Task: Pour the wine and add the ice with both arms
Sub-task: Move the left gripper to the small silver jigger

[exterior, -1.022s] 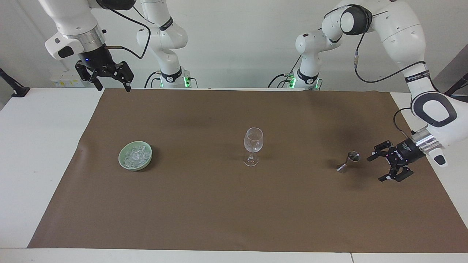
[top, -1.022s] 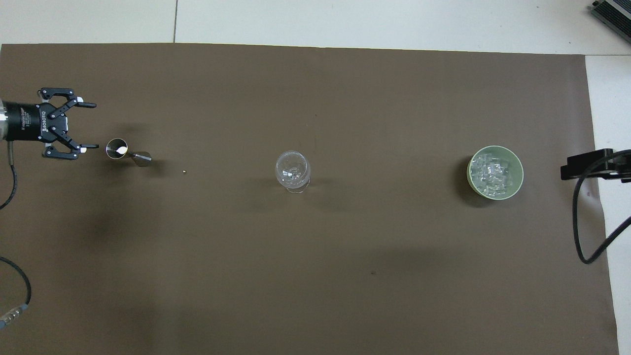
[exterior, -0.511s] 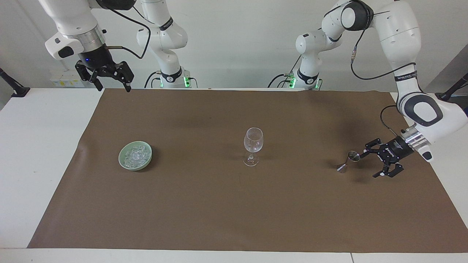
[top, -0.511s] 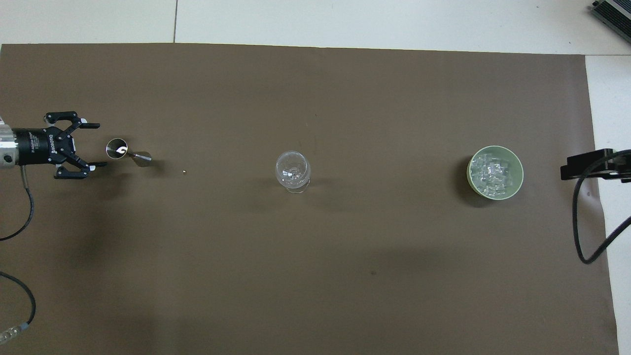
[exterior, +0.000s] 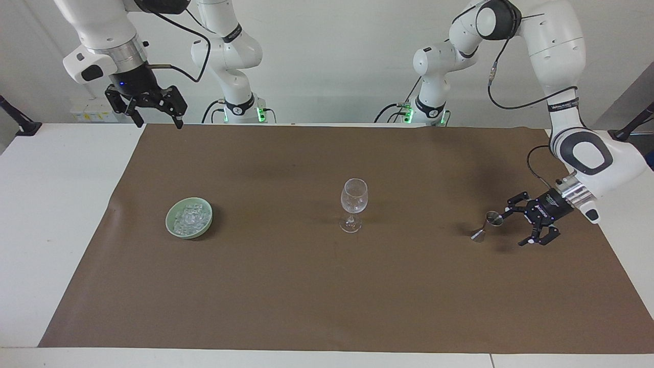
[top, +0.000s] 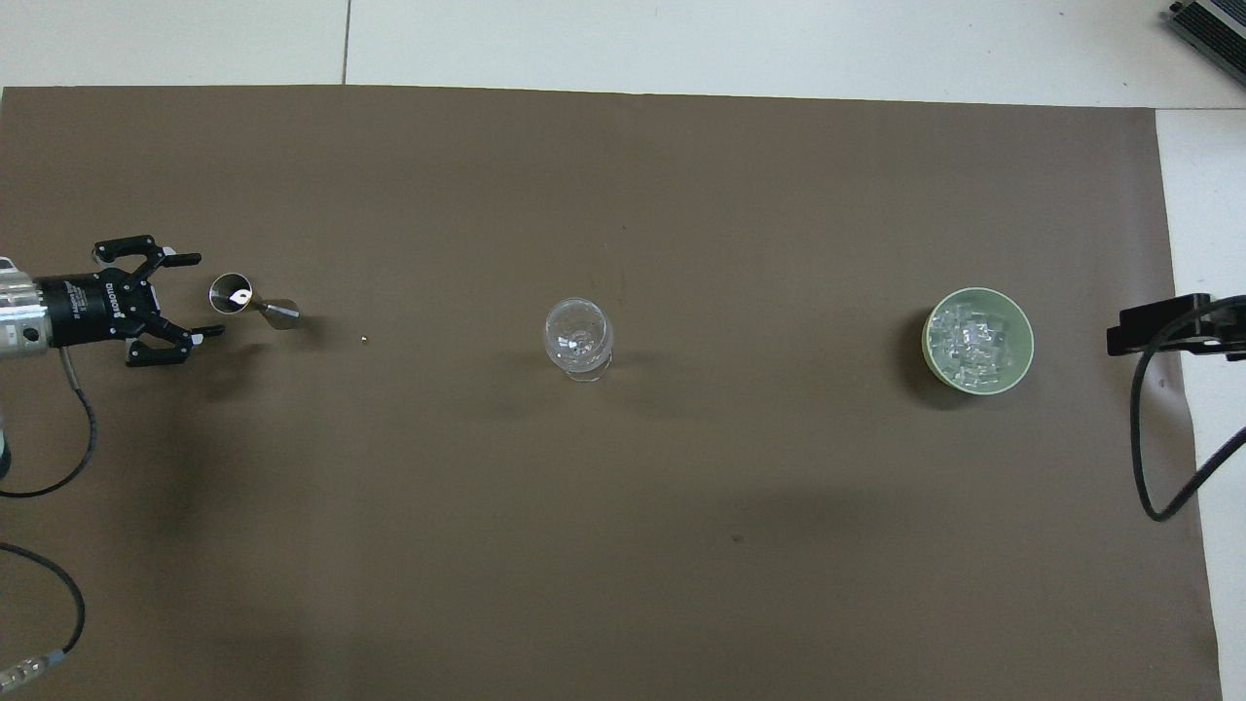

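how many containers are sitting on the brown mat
3: a green bowl of ice toward the right arm's end, a wine glass mid-mat, and a metal jigger toward the left arm's end.

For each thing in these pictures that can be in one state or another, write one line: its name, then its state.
Wine glass: upright on the brown mat.
Jigger: upright, not gripped.
Ice: heaped in the green bowl.
Left gripper: open, turned sideways beside the jigger.
Right gripper: open, raised over the mat's side edge; this arm waits.
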You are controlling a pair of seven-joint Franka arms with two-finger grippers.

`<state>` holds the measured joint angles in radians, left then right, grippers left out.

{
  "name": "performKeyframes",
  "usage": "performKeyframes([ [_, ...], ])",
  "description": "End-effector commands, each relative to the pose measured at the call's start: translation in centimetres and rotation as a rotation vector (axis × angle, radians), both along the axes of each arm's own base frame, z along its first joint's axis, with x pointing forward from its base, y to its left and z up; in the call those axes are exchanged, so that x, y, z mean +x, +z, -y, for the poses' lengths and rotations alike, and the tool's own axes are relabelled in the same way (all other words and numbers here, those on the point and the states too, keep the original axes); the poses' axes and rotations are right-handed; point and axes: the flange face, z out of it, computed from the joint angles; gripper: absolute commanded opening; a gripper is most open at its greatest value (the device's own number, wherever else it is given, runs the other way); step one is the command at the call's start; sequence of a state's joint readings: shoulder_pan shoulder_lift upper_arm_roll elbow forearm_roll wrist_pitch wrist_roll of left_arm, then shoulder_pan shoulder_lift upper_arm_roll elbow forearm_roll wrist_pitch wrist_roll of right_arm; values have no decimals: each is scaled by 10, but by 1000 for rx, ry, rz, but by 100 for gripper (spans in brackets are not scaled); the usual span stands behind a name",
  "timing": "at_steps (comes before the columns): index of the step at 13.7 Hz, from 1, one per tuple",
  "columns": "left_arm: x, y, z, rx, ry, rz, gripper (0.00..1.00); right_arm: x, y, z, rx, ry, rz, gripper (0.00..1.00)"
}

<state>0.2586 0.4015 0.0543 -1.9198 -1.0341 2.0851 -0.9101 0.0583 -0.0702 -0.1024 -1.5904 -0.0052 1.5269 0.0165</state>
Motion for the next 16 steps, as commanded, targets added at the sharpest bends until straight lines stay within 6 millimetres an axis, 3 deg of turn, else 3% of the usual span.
performKeyframes([
  [1,-17,-4,4,-35,55,7,100,-6,1,1,-1,21,-8,100],
  [6,-28,-17,21,-131,-101,56,100,-6,1,1,-1,21,-8,100],
  [10,-33,-29,17,-223,-94,104,100,-6,1,1,0,21,-8,100],
  [16,-45,-61,14,-338,-94,160,100,-6,1,0,0,22,-8,100],
])
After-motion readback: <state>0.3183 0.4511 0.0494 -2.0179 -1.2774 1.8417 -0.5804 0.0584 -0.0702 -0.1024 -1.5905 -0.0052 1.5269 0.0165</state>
